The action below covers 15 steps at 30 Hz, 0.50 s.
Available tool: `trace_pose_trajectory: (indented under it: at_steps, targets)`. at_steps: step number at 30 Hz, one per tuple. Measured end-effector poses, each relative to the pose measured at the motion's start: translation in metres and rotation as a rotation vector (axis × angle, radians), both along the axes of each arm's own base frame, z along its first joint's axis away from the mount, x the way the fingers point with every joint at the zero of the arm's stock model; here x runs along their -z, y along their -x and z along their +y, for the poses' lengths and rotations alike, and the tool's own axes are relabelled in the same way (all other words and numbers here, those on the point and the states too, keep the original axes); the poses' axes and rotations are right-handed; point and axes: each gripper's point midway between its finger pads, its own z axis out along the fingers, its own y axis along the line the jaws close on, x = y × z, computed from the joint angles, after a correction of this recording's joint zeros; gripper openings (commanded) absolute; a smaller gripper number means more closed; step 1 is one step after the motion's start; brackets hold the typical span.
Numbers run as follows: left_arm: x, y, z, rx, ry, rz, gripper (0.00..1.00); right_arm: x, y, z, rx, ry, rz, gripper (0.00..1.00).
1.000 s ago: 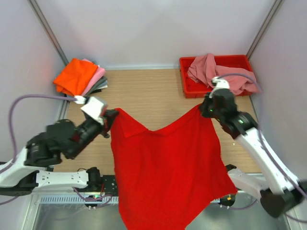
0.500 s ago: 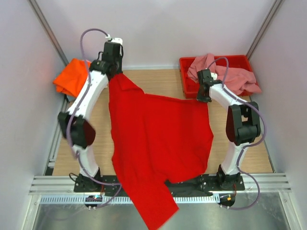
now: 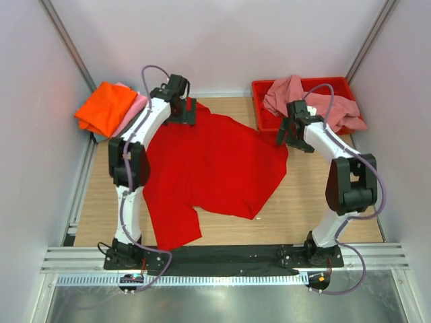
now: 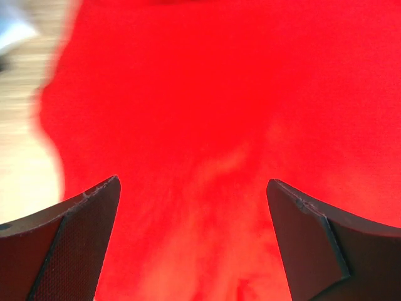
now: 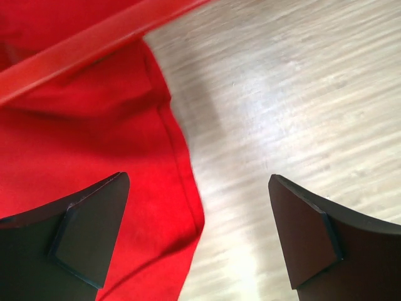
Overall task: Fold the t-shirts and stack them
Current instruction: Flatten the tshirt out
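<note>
A bright red cotton short-sleeved t-shirt (image 3: 209, 168) lies spread, somewhat rumpled, across the middle of a pale wooden table (image 3: 316, 195), with one sleeve trailing toward the near left. The left gripper (image 3: 183, 113) hangs over the shirt's far left corner. Its black jaws are spread wide with only red cloth showing between them, and they pinch nothing. The right gripper (image 3: 287, 136) hangs at the shirt's far right edge, just beside a rigid red plastic tray (image 3: 259, 116). Its jaws are also spread wide and empty, with the shirt's hem and bare wood showing between them. A dusty pink shirt (image 3: 296, 94) lies crumpled in the tray and spills over its right rim. At the far left, close beside the red shirt, a folded orange shirt (image 3: 104, 108) rests on top of a light pink one (image 3: 137, 106).
</note>
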Motion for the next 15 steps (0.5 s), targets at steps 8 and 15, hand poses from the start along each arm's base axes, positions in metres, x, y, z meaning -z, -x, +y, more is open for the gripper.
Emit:
trace_pose_trajectory:
  at_steps: [8,15]
  targets:
    - [-0.125,0.095,0.042,-0.145,0.059,-0.268,1.00,-0.070,0.030,0.089,-0.242,-0.191,-0.215,0.96]
    - [-0.004,0.150,0.052,-0.265,0.081,-0.031,1.00,-0.042,0.053,0.167,-0.440,-0.423,-0.119,0.90]
